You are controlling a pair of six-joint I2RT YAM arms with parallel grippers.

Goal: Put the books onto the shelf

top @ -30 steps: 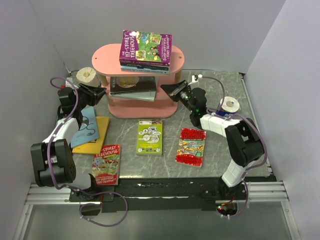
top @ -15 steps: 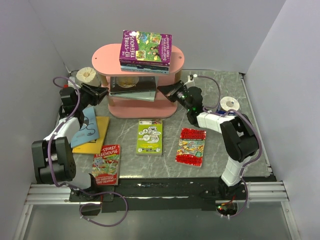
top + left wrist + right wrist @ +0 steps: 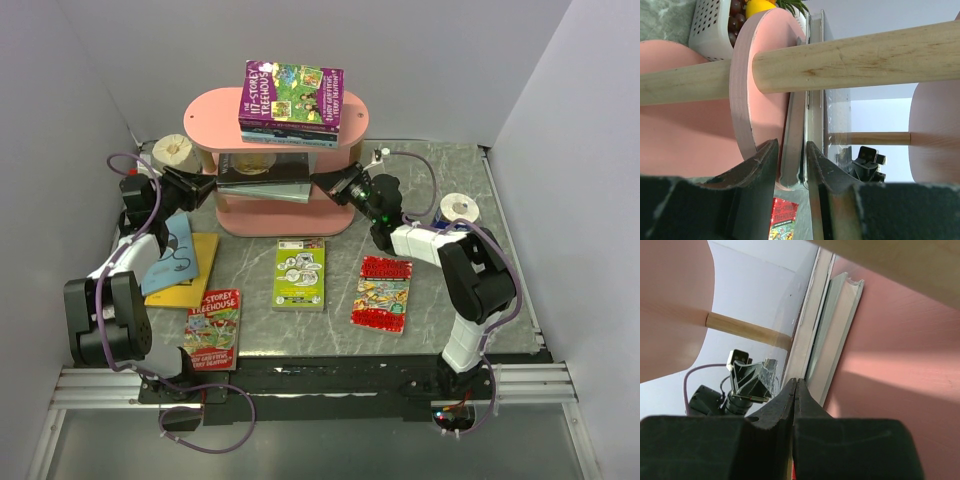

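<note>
Honestly, this step looks like getting the middle-tier stack seated properly on the shelf. It's a couple of thin books lying on the middle board, in among the wooden posts. The left gripper is partway closed, fingers snug on either side of the stack's left end. The right gripper is fully closed with nothing in it, its tip right at the stack's right end, like a pusher.

To do it well, I'd keep the left clamp level so the books slide instead of tipping, and nudge gently from the right along the board — a hard shove could rock the shelf and the purple book piled up top.

The stack lies flat, covers up, long axis running left-right along the shelf's length, one end toward each gripper. It looks slightly skewed, with the near edge poking out the front.
</note>
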